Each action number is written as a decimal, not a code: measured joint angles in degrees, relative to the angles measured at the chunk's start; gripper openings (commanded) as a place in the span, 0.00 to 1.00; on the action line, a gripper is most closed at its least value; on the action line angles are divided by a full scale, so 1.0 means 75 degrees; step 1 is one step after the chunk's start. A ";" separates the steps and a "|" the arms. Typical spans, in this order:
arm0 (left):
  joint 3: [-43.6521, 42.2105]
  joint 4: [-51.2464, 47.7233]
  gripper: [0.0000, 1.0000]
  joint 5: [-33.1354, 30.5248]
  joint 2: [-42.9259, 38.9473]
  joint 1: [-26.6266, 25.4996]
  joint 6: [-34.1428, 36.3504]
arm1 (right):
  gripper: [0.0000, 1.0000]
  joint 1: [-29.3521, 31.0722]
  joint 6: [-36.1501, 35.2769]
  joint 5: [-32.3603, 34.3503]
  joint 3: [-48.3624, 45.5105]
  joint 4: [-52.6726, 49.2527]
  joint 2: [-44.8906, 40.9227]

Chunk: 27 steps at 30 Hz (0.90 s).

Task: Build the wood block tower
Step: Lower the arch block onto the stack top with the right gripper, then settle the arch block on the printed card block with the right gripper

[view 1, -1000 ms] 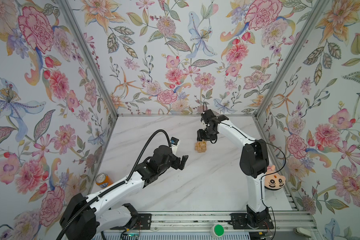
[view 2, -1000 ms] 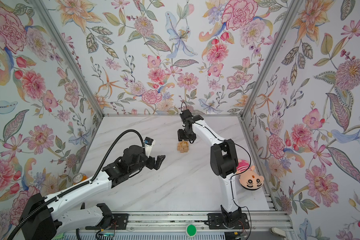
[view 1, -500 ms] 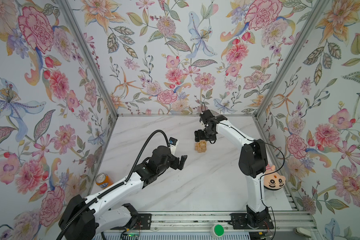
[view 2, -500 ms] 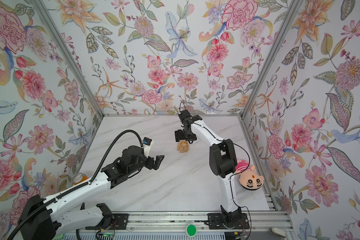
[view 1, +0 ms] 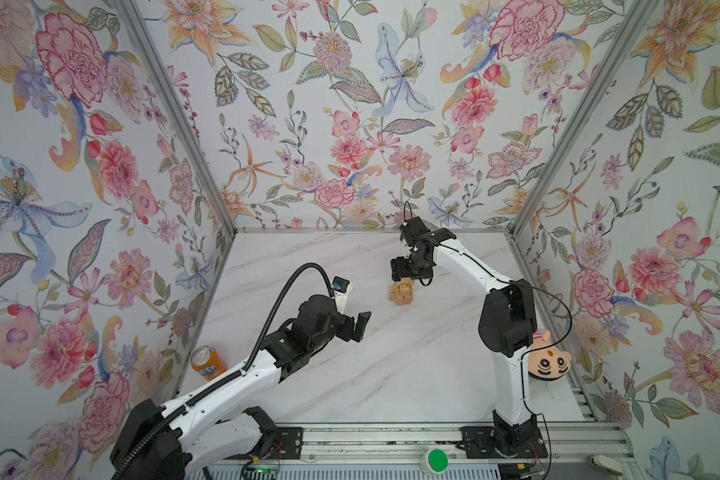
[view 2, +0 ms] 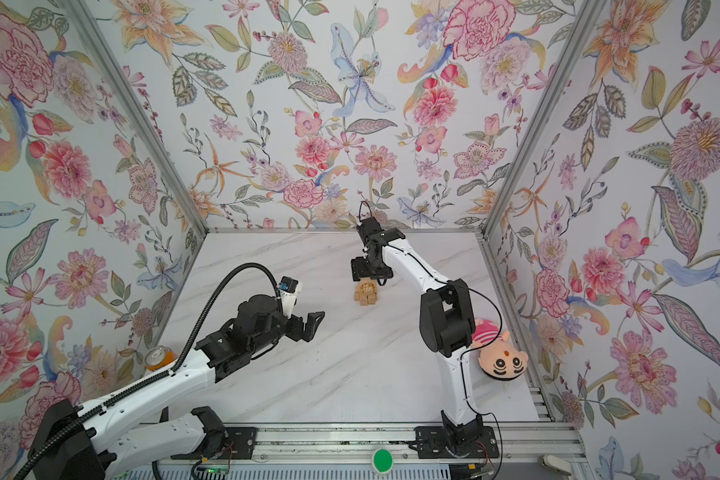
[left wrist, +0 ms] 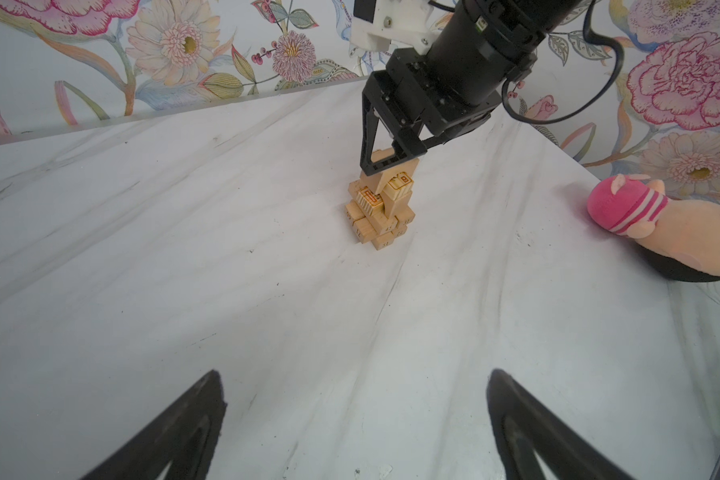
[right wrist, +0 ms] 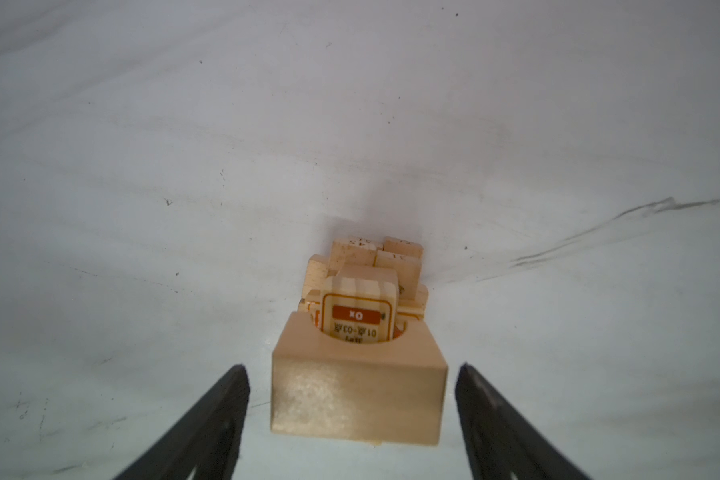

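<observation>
Near: left tool (left wrist: 354, 382) wide apart, idle over bare desk (left wrist: 184, 270). Mid-desk: tower (left wrist: 381, 212) of crossed wood blocks (left wrist: 364, 228), layers a bit ragged. Above it the right tool (right wrist: 352, 374) straddles the top block (right wrist: 358, 399), jaws apart with gaps both sides (reads as the release step). Next: straight lift clear, no side brush.

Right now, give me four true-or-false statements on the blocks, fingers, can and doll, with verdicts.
1. The right fingers clamp the top block. False: they straddle it with gaps on both sides.
2. The left fingers are open and empty. True.
3. The can stands beside the tower. False: it stands near the left wall, far from the tower.
4. The doll lies by the right arm. True.
</observation>
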 measured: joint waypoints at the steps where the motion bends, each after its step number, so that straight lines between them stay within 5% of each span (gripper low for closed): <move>1: -0.0003 0.0000 0.99 0.0003 -0.0023 0.0000 0.0000 | 0.80 0.0000 0.0009 0.0003 0.0000 -0.0023 0.0000; 27: -0.0219 0.0090 0.99 0.0017 -0.0117 0.0230 0.0003 | 0.76 0.0006 0.0149 0.0114 0.0341 -0.0347 0.0134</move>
